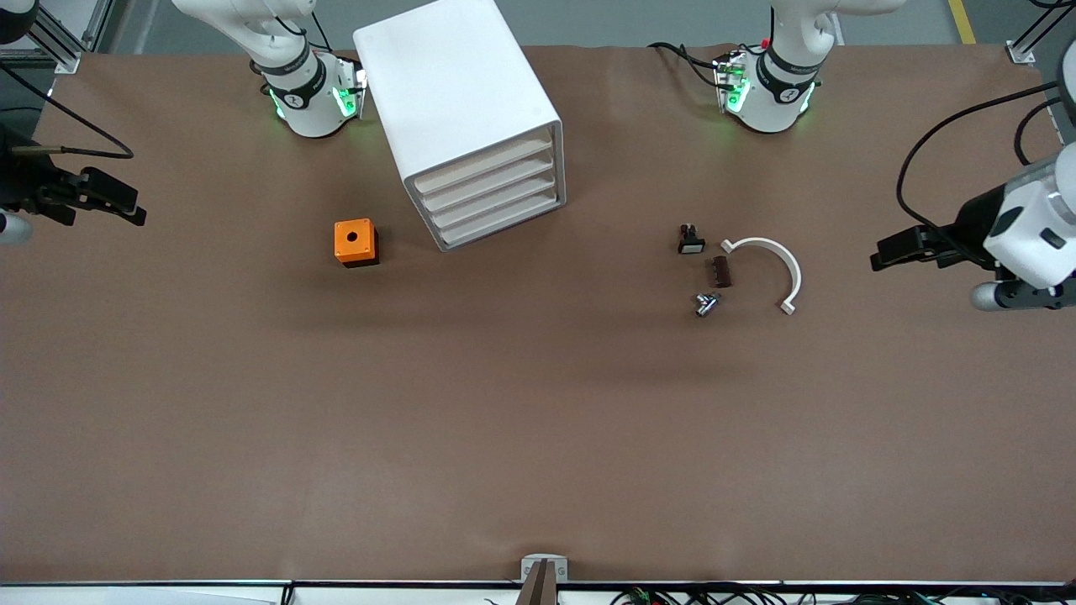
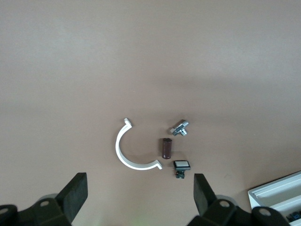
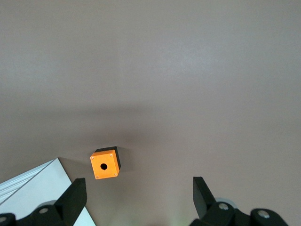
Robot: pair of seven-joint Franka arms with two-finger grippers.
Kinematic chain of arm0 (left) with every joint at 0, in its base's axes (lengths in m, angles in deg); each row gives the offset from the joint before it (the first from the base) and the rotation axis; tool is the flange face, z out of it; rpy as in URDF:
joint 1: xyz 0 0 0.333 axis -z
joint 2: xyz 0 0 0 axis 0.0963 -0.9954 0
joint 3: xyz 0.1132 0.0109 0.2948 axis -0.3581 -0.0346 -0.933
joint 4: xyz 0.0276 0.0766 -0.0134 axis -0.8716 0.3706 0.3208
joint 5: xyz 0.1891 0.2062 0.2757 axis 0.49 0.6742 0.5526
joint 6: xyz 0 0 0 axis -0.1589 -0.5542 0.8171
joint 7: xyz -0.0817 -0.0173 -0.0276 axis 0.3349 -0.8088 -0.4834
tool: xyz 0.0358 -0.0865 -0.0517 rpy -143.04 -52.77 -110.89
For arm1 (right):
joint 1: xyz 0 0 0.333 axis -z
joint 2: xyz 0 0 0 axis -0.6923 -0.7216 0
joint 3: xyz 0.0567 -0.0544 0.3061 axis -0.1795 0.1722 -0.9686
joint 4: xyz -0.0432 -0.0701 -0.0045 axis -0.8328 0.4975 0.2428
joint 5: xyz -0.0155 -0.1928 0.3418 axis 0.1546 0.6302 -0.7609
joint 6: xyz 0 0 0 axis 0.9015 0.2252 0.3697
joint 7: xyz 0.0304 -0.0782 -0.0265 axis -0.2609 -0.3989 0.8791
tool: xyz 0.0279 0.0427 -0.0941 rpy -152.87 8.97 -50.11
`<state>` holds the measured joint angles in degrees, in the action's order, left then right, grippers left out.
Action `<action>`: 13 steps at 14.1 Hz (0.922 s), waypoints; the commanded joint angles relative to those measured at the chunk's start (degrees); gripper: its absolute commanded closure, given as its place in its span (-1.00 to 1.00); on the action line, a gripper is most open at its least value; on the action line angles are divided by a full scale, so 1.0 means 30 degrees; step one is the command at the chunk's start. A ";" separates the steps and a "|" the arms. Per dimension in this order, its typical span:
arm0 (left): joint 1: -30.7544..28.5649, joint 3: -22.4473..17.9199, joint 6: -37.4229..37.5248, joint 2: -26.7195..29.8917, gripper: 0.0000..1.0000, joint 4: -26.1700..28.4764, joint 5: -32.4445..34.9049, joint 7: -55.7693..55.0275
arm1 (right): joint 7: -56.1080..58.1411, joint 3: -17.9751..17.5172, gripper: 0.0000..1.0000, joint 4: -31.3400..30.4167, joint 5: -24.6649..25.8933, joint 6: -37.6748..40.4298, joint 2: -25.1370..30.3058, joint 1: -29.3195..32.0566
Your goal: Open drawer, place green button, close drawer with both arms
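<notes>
The left hand (image 1: 877, 255) (image 2: 138, 197) hangs over the bench (image 1: 538, 420) at the left arm's end, fingers spread wide and holding nothing. The right hand (image 1: 133, 207) (image 3: 138, 197) hangs over the right arm's end of the bench, also released and empty.

The white cabinet (image 1: 462, 109) stands between the two arm bases. Its drawer (image 1: 504, 225) – the lowest of four – is pushed in flush with the three above it. An orange cube (image 1: 356, 242) (image 3: 104, 165) with a hole in its top sits beside the cabinet, toward the right arm's end.

Toward the left arm's end lies a cluster of small parts, near one another but not touching:
- a black piece with a white face (image 1: 691, 240) (image 2: 181, 165)
- a brown cylinder (image 1: 720, 270) (image 2: 166, 148)
- a silvery piece (image 1: 706, 303) (image 2: 180, 128), nearest the front camera
- a white half-ring (image 1: 769, 269) (image 2: 123, 157) just beside them

I cannot tell which of these small parts – if any – is the button.
</notes>
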<state>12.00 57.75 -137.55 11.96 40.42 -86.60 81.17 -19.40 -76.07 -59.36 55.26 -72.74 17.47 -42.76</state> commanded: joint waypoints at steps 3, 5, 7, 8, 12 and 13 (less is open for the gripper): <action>-0.0021 0.0309 -0.0064 0.1372 -0.99 0.0466 0.1124 0.0186 | -0.0039 -0.0132 -1.00 -0.0755 0.0247 -0.1399 0.0824 -0.0028; 0.0008 0.0368 -0.0064 0.1432 -0.99 0.0261 0.1182 0.0186 | -0.0039 -0.0103 -1.00 -0.0756 0.0305 -0.1547 0.0853 -0.0027; 0.0038 0.0368 -0.0064 0.1695 -0.99 0.0027 0.1212 0.0157 | -0.0039 -0.0103 -1.00 -0.0784 0.0451 -0.1547 0.0853 -0.0028; 0.0009 0.0339 -0.0064 0.1840 -0.99 -0.0148 0.1183 0.0157 | -0.0039 -0.0132 -1.00 -0.0785 0.0800 -0.1576 0.0853 -0.0057; 0.0271 0.0397 -0.0064 0.1696 -0.99 -0.0676 0.1241 -0.0077 | -0.0039 -0.0132 -1.00 -0.0785 0.0862 -0.1635 0.0853 -0.0057; 0.0330 0.0542 -0.0064 0.1724 -0.99 -0.0764 0.1212 -0.0135 | -0.0068 -0.0132 -1.00 -0.0785 0.0833 -0.1635 0.0853 -0.0057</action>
<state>12.31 58.74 -137.69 16.93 38.97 -84.43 81.43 -19.40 -76.24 -60.11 56.88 -76.93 18.44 -42.79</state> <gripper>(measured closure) 0.000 0.000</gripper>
